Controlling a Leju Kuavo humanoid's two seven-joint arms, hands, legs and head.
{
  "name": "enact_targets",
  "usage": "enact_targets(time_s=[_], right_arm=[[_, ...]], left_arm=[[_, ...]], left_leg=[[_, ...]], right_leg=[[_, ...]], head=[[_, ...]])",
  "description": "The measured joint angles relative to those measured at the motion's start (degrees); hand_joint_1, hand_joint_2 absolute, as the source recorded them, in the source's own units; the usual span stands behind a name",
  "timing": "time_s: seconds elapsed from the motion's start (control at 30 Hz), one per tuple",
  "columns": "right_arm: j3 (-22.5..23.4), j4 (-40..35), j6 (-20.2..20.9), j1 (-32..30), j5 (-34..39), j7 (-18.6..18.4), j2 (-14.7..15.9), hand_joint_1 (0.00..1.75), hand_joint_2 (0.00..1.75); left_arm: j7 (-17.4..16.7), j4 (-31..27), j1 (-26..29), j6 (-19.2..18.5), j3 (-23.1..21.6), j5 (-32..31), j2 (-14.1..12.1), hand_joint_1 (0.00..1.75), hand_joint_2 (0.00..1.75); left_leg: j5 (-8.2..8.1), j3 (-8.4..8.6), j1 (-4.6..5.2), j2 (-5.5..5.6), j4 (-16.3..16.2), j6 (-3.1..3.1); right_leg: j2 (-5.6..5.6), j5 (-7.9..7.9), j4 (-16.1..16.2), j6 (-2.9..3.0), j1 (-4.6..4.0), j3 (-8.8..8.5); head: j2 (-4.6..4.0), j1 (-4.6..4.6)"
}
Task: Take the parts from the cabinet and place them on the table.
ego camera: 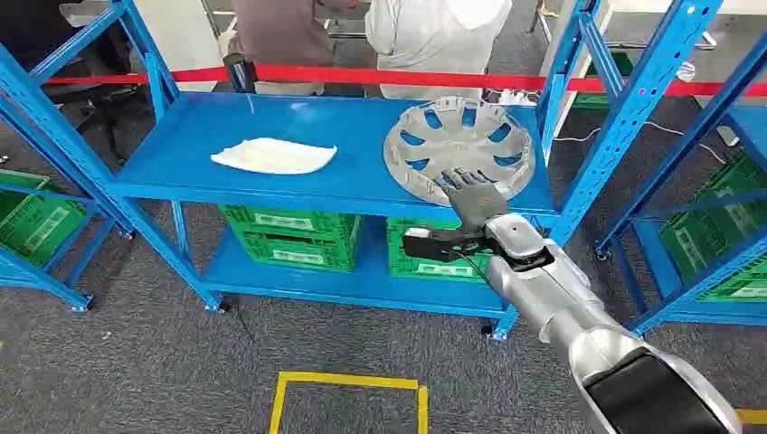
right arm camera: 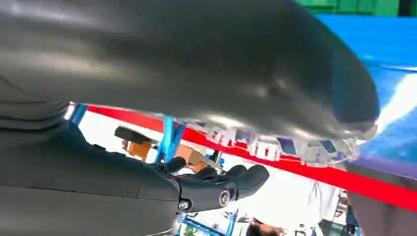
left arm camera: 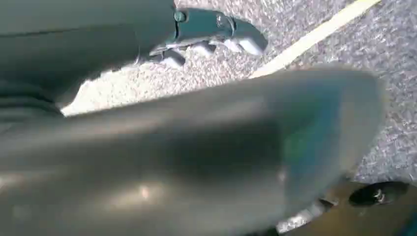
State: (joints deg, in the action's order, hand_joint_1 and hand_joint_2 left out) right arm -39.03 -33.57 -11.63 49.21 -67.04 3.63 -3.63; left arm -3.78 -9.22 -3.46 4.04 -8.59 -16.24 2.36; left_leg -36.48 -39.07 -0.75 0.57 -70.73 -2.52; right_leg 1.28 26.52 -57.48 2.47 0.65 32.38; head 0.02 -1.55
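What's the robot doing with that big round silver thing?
The robot's right hand is reaching onto the blue metal shelf and hovering over the near edge of the round silver plastic hubcap. The hubcap lies on the shelf, not yet lifted. A flat white plastic part waits beside it, untouched. Two people sit behind the red tape.

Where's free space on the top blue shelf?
Bare patches on the blue shelf: between the white part and the hubcap, and the back-left stretch behind the white part. Crowded on the right, where the right hand hovers over the hubcap's near rim.
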Motion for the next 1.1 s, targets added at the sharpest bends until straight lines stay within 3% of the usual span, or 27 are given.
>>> enact_targets(time_s=[0.03,0.1,0.13,0.2,0.27,0.33,0.43,0.57,0.67,1.1], right_arm=[[-0.2,-0.04,0.13,0.1,0.0,-0.04,-0.13,0.0,0.0],[-0.53,-0.28,0.46,0.37,-0.02,-0.68,-0.42,0.0,0.0],[-0.68,-0.31,0.68,0.56,-0.04,-0.9,-0.57,0.0,0.0],[-0.83,-0.46,0.59,0.89,-0.04,-1.05,-0.59,0.0,0.0],[-0.92,-0.66,0.33,0.95,-0.04,-1.05,-0.59,0.0,0.0],[-1.01,-0.68,0.13,0.9,-0.15,-1.4,-0.59,0.0,0.0],[-1.18,-0.83,-0.07,0.89,-0.78,-2.23,-0.59,0.0,0.0],[-1.27,-1.16,-0.57,0.69,-2.03,-3.8,-0.48,0.0,0.0],[-1.49,-1.36,-1.05,0.47,-2.58,-4.35,-0.15,0.0,0.0],[-1.84,-4.7,-3.39,-3.03,-4.96,-6.86,4.85,0.0,0.0]], left_arm=[[0.31,0.0,0.07,0.02,0.0,0.02,-0.02,0.0,0.0],[0.88,0.02,0.13,0.02,0.0,0.02,0.0,0.0,0.0],[0.94,0.04,-0.05,0.02,0.02,0.02,0.0,0.0,0.0],[1.03,-0.02,-0.01,0.02,0.07,0.02,0.02,0.0,0.0],[0.68,-0.02,-0.03,0.02,0.15,0.05,0.22,0.0,0.0],[0.29,-0.02,-0.12,0.0,0.42,0.05,0.22,0.0,0.0],[0.16,-0.02,-0.12,-0.17,0.44,0.05,0.28,0.0,0.0],[-0.17,-0.02,-0.08,-0.2,0.44,0.02,0.39,0.0,0.0],[-0.26,-0.02,-0.06,-0.2,0.46,0.0,0.37,0.0,0.0],[-0.24,-0.02,0.6,-0.17,0.81,0.11,0.55,0.0,0.0]], left_leg=[[3.58,0.86,-0.33,-0.11,4.24,-0.22],[13.33,2.59,-1.03,-0.73,13.18,-0.99],[12.23,2.45,-0.65,-1.12,12.96,-0.25],[13.12,2.86,-0.53,-0.87,12.54,0.75],[13.46,2.81,-0.64,-0.6,12.74,0.56],[13.14,2.82,-0.48,-0.33,12.74,1.06],[12.77,2.92,-0.4,-0.22,12.74,1.67],[12.59,2.92,-0.27,-0.22,12.73,1.95],[12.54,2.92,-0.12,-0.23,12.67,2.03],[12.55,3.25,-0.17,-0.32,12.95,1.99]], right_leg=[[0.0,0.66,-0.11,-0.36,0.29,-0.71],[-0.01,1.88,-0.42,-1.29,0.45,-1.64],[0.08,2.34,-0.83,-1.7,0.31,-1.8],[-0.09,3.0,-0.51,-2.52,0.12,-1.85],[-0.23,2.89,-0.53,-0.61,0.13,-2.01],[-0.39,2.92,0.02,-0.2,0.16,-2.4],[-0.59,2.97,0.82,-0.21,0.15,-2.87],[-0.62,3.05,1.24,-0.81,0.23,-3.03],[-0.62,3.06,1.52,-3.56,0.55,-3.18],[-0.58,3.13,1.44,-3.68,0.47,-3.28]], head=[[-0.02,0.02],[0.0,-0.11],[0.0,-0.33],[-0.02,-0.04],[0.0,0.04],[-0.02,0.09],[-0.02,0.09],[-0.02,0.11],[0.0,0.09],[0.0,0.09]])
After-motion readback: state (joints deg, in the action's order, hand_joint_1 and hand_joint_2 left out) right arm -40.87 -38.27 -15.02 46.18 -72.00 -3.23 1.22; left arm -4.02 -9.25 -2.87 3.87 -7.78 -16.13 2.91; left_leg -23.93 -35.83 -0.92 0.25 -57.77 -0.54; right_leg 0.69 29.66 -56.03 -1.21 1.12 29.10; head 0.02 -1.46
